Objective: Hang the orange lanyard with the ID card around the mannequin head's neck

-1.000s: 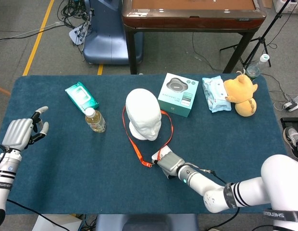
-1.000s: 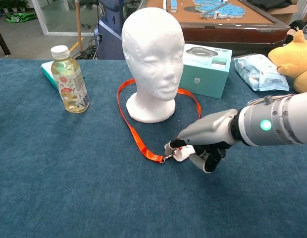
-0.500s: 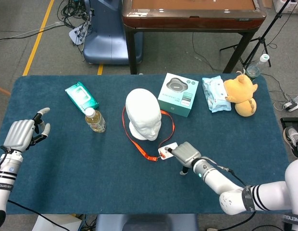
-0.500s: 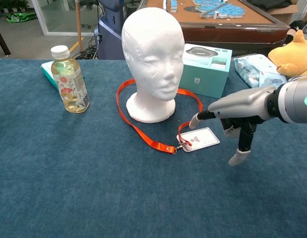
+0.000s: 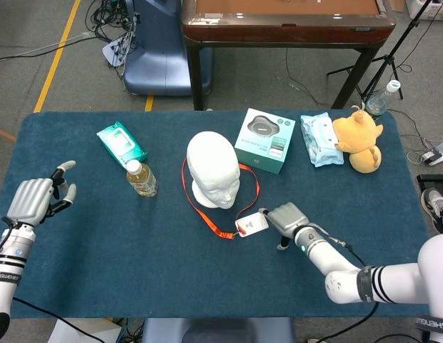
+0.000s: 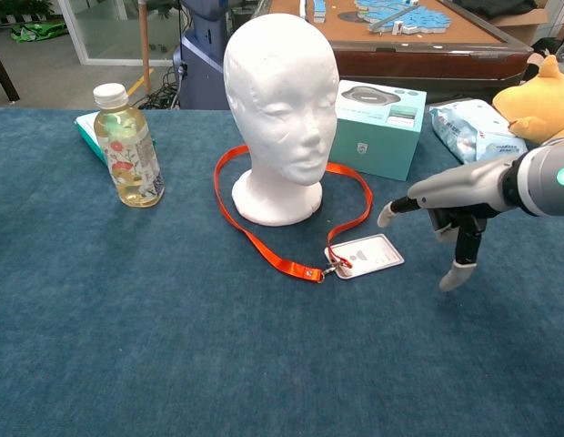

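A: Head view first, from the left edge: the left hand (image 5: 36, 200) hovers above the blue desk (image 5: 100, 257), fingers (image 5: 63, 169) apart and holding nothing. What sits further along?

B: A green packet (image 5: 121, 142) near the back, then a bottle (image 5: 141, 178) of yellowish drink standing upright with a white cap. In the chest view the same bottle (image 6: 127, 146) stands well left of the mannequin head (image 6: 280, 114).

A: And the orange lanyard (image 5: 207, 214)?

B: It lies flat on the desk, looped around the base of the mannequin head (image 5: 213, 171), not lifted onto the neck itself. The strap runs behind the base and comes forward on both sides, meeting at a clip in front. The ID card (image 5: 251, 223) lies face up at that clip, just right of the front of the loop. The chest view shows the ID card (image 6: 368, 254) flat on the cloth with the orange lanyard (image 6: 255, 238) trailing off to its left.

A: The right hand?

B: The right hand (image 5: 287, 218) hangs just right of the card. In the chest view the right hand (image 6: 450, 205) has its fingers (image 6: 387, 216) spread, one reaching toward the card, others pointing down. It grips nothing. Whether a fingertip touches the desk is hard to judge from here; it looks slightly clear.

A: Beyond that?

B: A teal box (image 5: 265, 141) behind the head, a pale blue wipes pack (image 5: 320, 139), and a yellow plush toy (image 5: 361, 141) at the far right.
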Tool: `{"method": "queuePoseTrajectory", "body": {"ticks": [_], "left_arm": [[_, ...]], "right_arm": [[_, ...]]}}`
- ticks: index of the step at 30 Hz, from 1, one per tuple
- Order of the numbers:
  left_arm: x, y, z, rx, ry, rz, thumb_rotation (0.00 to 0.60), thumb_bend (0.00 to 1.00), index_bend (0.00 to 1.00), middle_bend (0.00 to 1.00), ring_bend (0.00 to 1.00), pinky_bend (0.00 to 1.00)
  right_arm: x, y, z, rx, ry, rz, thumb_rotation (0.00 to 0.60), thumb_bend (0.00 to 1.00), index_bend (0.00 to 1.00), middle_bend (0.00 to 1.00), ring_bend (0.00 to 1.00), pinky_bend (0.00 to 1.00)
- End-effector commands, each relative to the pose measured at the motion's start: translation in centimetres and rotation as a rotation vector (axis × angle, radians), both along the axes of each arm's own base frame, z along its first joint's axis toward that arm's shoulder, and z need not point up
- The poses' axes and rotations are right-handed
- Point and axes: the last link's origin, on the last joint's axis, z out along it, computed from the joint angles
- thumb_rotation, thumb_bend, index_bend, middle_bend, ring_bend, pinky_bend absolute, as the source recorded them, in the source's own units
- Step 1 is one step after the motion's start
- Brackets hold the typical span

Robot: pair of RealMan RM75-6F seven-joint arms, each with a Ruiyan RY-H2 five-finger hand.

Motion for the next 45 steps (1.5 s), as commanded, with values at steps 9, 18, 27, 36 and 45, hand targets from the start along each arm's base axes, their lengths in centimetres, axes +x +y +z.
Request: {"method": "queuePoseTrajectory", "body": {"ticks": [9,18,27,36,45], "left_arm": [[-0.1,0.1,-0.3,-0.007,0.001,0.004,0.053,0.43,0.15,0.58,0.56,0.77],[-0.3,0.0,-0.2,-0.006,0.0,0.009,0.051,0.43,0.15,0.58,0.56,0.77],[-0.3,0.0,-0.4,-0.012,0.002,0.005,0.052,0.43,0.15,0.58,0.56,0.77],[-0.2,-0.1,-0.5,-0.014,-0.001,0.002,0.051,0.43,0.15,0.58,0.56,0.77],[-0.3,-0.3,-0.4,-0.015,0.003,0.004,0.052,0.43,0.15,0.58,0.56,0.77]], "right_arm": [[0.3,-1.1,-1.5,0.023,-0.011,-0.035,0.593,0.33,0.1,0.96,0.93,1.0],[0.3,-1.0,-1.8,0.035,0.001,-0.045,0.592,0.42,0.1,0.96,0.93,1.0],[0.3,0.0,-1.6,0.069,0.01,-0.038,0.592,0.44,0.1,0.96,0.94,1.0],[1.1,3.8,-2.0,0.206,0.012,0.01,0.593,0.44,0.1,0.96,0.94,1.0],[1.9,7.6,-2.1,0.335,-0.007,0.079,0.594,0.44,0.1,0.96,0.95,1.0]]}}
